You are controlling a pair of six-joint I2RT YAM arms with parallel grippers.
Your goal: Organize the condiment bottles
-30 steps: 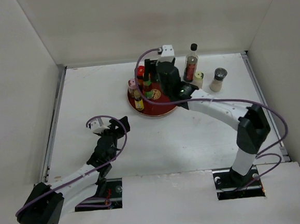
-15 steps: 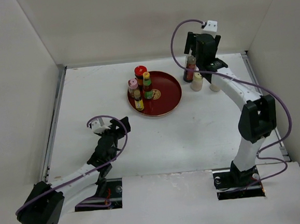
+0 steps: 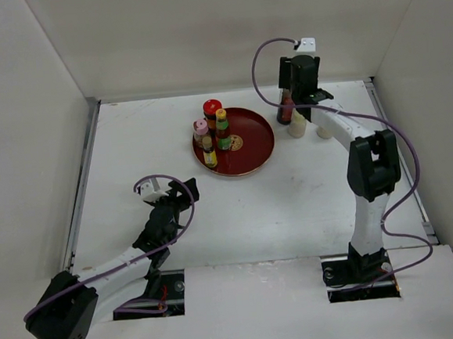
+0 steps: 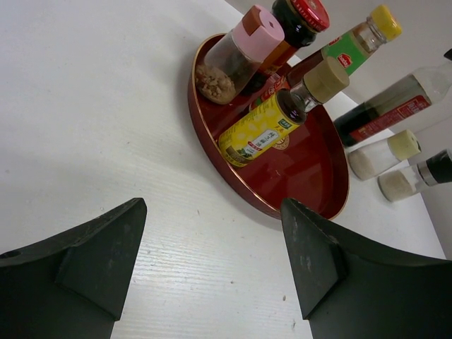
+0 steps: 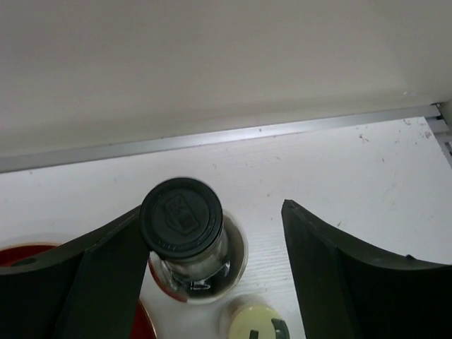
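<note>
White table (image 3: 238, 216), walled at the back and both sides, lies open between the arm bases and the red plate (image 3: 260, 147), where four bottles (image 3: 223, 130) crowd the left half. By the back edge the right gripper (image 3: 299, 93) hangs over the black-capped bottle (image 5: 181, 215), jaws spread either side of its cap, one finger close, the other well clear; a cream-capped jar (image 5: 254, 328) stands just beside. The left gripper (image 3: 183, 190) sits low near the front left, jaws spread around nothing.
</note>
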